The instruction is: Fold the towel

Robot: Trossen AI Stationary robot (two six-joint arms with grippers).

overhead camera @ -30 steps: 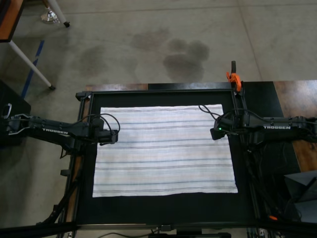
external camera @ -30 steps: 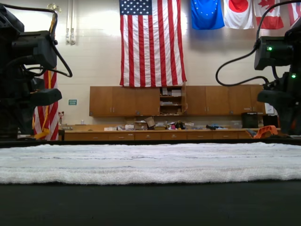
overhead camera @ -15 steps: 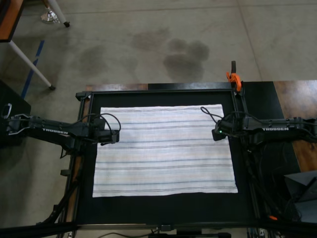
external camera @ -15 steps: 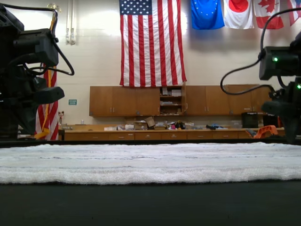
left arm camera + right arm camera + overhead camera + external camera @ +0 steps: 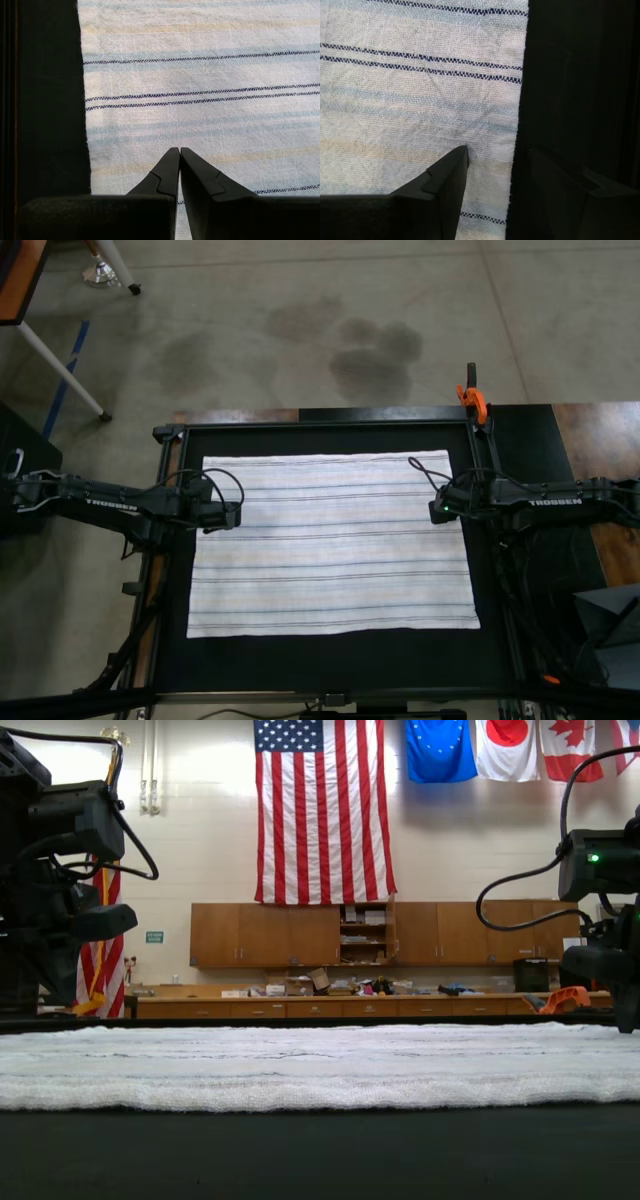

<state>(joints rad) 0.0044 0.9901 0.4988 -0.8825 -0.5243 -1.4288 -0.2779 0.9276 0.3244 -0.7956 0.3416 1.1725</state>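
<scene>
The towel (image 5: 330, 540), white with thin dark and bluish stripes, lies flat and spread out on the black table (image 5: 330, 660). In the exterior view the towel (image 5: 320, 1065) is a low white band. In the top view my left gripper (image 5: 235, 515) hovers over the towel's left edge. The left wrist view has that gripper (image 5: 179, 149) shut, empty, just inside the towel (image 5: 210, 100) edge. My right gripper (image 5: 433, 508) is at the towel's right edge. The right wrist view shows it (image 5: 497, 150) open, straddling the edge of the towel (image 5: 420, 100), one finger (image 5: 455, 165) over cloth.
An orange clamp (image 5: 471, 400) grips the table's far rim. A wooden surface (image 5: 600, 440) and a dark box (image 5: 610, 635) sit at the top view's right. White table legs (image 5: 60, 370) stand on the concrete floor at the upper left.
The right arm has drawn back towards the top view's right and sunk lower over the towel's edge. The left arm has barely shifted. The towel has not moved.
</scene>
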